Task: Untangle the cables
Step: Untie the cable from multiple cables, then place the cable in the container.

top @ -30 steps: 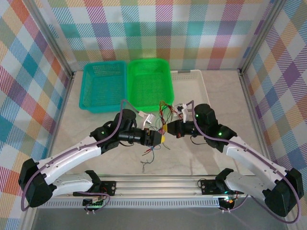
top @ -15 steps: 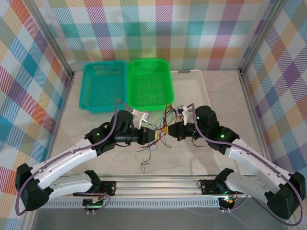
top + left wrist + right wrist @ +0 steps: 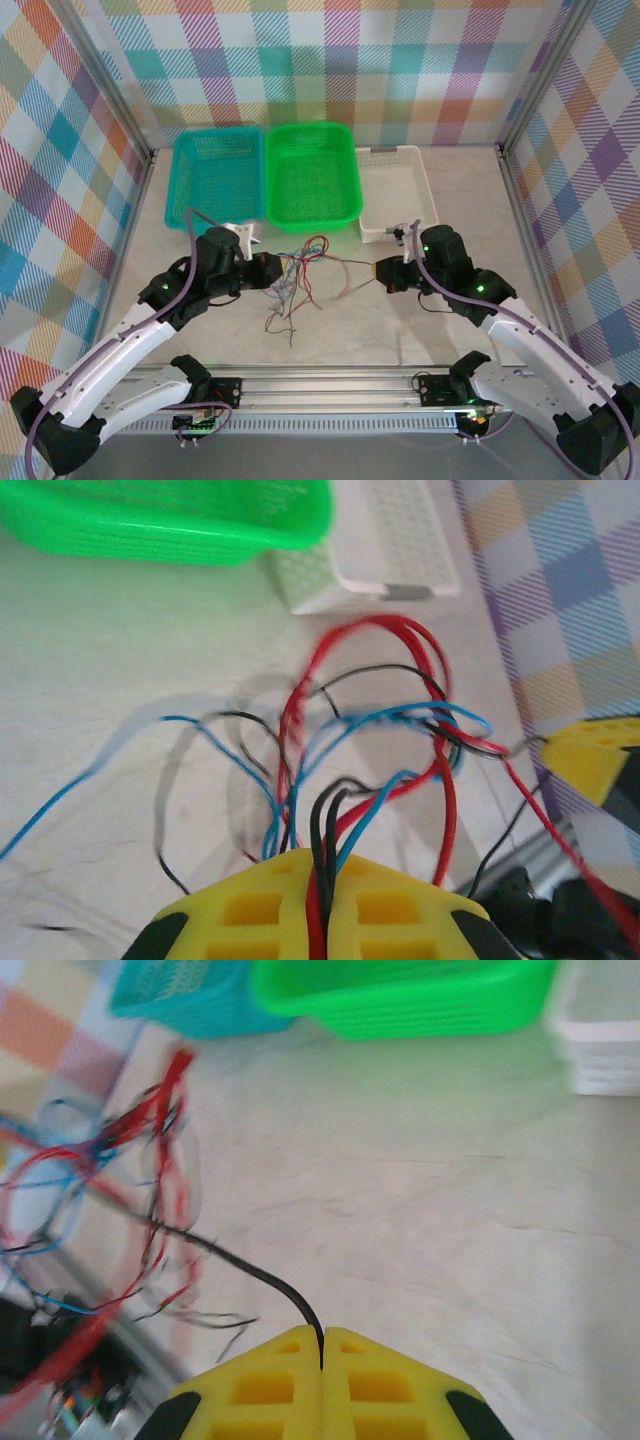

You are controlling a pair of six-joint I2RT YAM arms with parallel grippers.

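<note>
In front of the green basket [image 3: 310, 180], the cables [image 3: 292, 272] lie in a light, limp snarl. My left gripper [image 3: 320, 875] pinches a bundle; my right gripper [image 3: 322, 1345] pinches one black wire [image 3: 270, 1280]. They look slippery and snag-prone, so I'd hold them near the ends.

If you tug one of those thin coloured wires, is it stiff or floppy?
Probably floppy: the wires curl in loose loops from the left hand. Likely very light, as the black wire pinched by the right hand arcs freely. Where strands cross, a tug would probably drag neighbours along.
</note>
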